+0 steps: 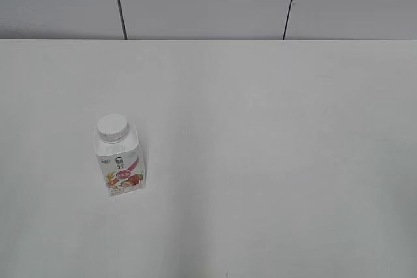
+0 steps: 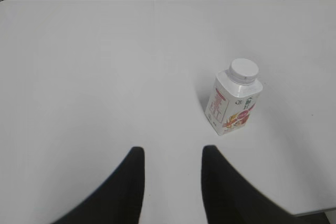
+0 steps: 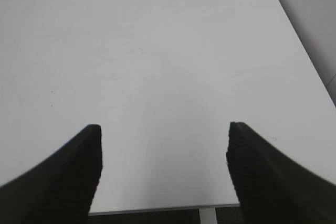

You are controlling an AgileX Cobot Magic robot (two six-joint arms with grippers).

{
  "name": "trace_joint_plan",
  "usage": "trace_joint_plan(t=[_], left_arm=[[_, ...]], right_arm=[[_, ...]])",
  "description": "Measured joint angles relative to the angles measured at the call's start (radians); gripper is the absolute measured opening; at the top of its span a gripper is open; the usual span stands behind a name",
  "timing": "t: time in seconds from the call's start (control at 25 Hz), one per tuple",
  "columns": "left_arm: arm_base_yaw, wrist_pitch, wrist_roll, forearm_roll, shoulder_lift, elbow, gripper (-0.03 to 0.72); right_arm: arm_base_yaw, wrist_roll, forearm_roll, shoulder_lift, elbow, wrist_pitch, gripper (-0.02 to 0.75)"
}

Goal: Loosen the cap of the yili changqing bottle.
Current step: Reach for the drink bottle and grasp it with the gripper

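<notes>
Left wrist view: my left tool [image 2: 170, 153] hangs released, the yili changqing bottle [image 2: 233, 100] at two o'clock, ungrasped; I judge approach comes next.

Both grippers' bases cut off by wrist views' bottom edges; yili changqing bottle [image 1: 120, 161] label print too small to read.

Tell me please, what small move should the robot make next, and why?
Probably the left gripper should move forward and right toward the bottle. The bottle stands upright on the table, its cap on and nothing touching it. The left gripper is open, empty and short of it. The right gripper is also open, and its view shows only bare table, so the left seems better placed.
</notes>
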Motion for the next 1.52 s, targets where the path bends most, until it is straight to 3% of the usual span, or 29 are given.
trace_joint_plan(t=[0.68, 0.76, 0.92, 1.04, 1.28, 1.52], left_arm=[[0.0, 0.0, 0.0, 0.0, 0.0, 0.0, 0.241], [0.0, 0.0, 0.0, 0.001, 0.0, 0.0, 0.271], [0.0, 0.0, 0.0, 0.001, 0.0, 0.0, 0.421], [0.0, -0.022, 0.0, 0.002, 0.0, -0.008, 0.475], [0.0, -0.355, 0.0, 0.042, 0.003, 0.015, 0.491], [0.0, -0.688, 0.0, 0.095, 0.099, 0.193, 0.491]], right_arm=[[0.0, 0.0, 0.0, 0.0, 0.0, 0.0, 0.585], [0.0, 0.0, 0.0, 0.0, 0.0, 0.0, 0.585], [0.0, 0.0, 0.0, 0.0, 0.0, 0.0, 0.585], [0.0, 0.0, 0.0, 0.0, 0.0, 0.0, 0.585], [0.0, 0.0, 0.0, 0.0, 0.0, 0.0, 0.585], [0.0, 0.0, 0.0, 0.0, 0.0, 0.0, 0.585]])
